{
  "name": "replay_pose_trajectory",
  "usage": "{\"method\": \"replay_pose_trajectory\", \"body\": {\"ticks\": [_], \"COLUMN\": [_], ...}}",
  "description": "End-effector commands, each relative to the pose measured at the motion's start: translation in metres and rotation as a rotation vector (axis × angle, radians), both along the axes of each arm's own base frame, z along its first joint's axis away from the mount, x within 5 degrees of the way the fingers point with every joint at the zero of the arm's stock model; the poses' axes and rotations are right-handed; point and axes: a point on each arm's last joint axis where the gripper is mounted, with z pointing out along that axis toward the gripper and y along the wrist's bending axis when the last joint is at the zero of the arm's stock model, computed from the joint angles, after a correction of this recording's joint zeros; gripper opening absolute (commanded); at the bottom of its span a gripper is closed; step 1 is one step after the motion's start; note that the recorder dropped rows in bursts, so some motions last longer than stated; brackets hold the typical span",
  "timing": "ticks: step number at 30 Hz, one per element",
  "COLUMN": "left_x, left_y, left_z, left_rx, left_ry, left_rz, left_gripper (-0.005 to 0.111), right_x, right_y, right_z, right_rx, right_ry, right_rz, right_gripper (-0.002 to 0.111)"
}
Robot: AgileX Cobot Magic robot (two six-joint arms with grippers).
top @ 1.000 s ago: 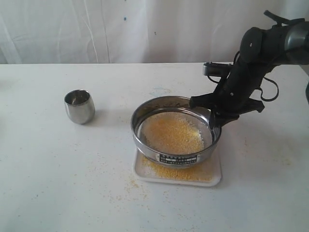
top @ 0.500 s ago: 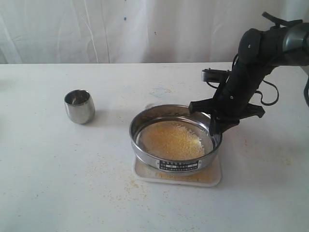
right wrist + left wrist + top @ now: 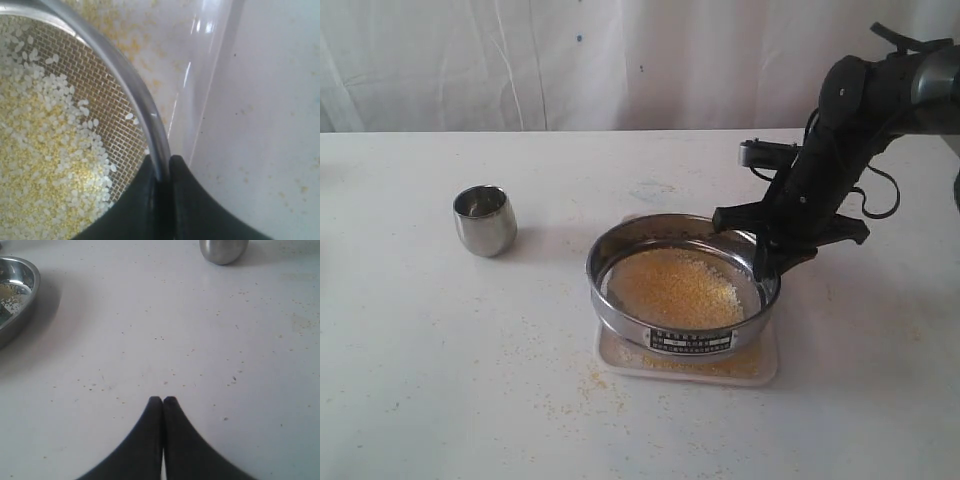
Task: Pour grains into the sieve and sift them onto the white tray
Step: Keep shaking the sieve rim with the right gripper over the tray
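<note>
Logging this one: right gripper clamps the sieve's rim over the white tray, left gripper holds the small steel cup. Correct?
No. The left gripper holds nothing: the left wrist view shows its fingers shut on each other over the table, the steel cup standing apart. The right gripper does clamp the sieve by its rim over the white tray.

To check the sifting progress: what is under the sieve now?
The white tray lies under the sieve, with yellow grains along its front strip. The sieve covers most of the tray, so how much lies there cannot be seen.
</note>
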Motion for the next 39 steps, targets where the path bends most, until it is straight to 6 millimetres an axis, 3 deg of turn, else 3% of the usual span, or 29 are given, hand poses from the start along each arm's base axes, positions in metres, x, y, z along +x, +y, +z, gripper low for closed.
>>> {"method": "replay_pose_trajectory", "body": {"ticks": [1, 4, 8, 13, 16, 19, 21, 22, 25, 28, 32, 36, 39], "left_x": [-0.001, -0.001, -0.001, -0.001, -0.001, -0.001, -0.001, -0.001, -0.001, -0.001, -0.001, -0.001, -0.001], "left_y": [0.0, 0.0, 0.0, 0.0, 0.0, 0.0, 0.0, 0.0, 0.0, 0.0, 0.0, 0.0, 0.0], "left_z": [-0.003, -0.003, -0.003, -0.003, -0.003, -0.003, -0.003, -0.003, -0.003, -0.003, -0.003, -0.003, -0.003], "left_rx": [-0.003, -0.003, -0.003, -0.003, -0.003, -0.003, -0.003, -0.003, -0.003, -0.003, -0.003, -0.003, -0.003], "left_ry": [0.023, 0.023, 0.023, 0.023, 0.023, 0.023, 0.023, 0.023, 0.023, 0.023, 0.023, 0.023, 0.023], "left_rz": [-0.005, -0.005, -0.005, -0.005, -0.005, -0.005, -0.005, -0.005, -0.005, -0.005, -0.005, -0.005, -0.005], "left_gripper": [0.0, 0.0, 0.0, 0.0, 0.0, 0.0, 0.0, 0.0, 0.0, 0.0, 0.0, 0.0, 0.0], "right_x": [0.008, 0.013, -0.005, 0.022, 0.006, 0.018, 0.002, 0.0, 0.018, 0.003, 0.026, 0.003, 0.012], "right_y": [0.001, 0.001, 0.001, -0.002, -0.002, -0.001, 0.0, -0.001, -0.002, -0.001, -0.002, -0.001, 0.002], "right_z": [0.007, 0.009, 0.006, 0.009, 0.007, 0.005, 0.003, 0.001, 0.005, 0.007, 0.006, 0.004, 0.002], "right_rx": [0.03, 0.029, 0.028, -0.002, -0.004, 0.005, 0.013, 0.003, -0.004, 0.021, 0.003, 0.021, 0.023], "right_ry": [-0.091, -0.149, 0.052, -0.265, -0.091, -0.218, -0.039, -0.029, -0.237, -0.079, -0.312, -0.065, -0.172], "right_rz": [-0.025, -0.041, -0.007, -0.015, 0.014, -0.011, 0.007, 0.02, -0.02, -0.048, -0.058, -0.07, -0.082], "right_gripper": [0.0, 0.0, 0.0, 0.0, 0.0, 0.0, 0.0, 0.0, 0.0, 0.0, 0.0, 0.0, 0.0]}}
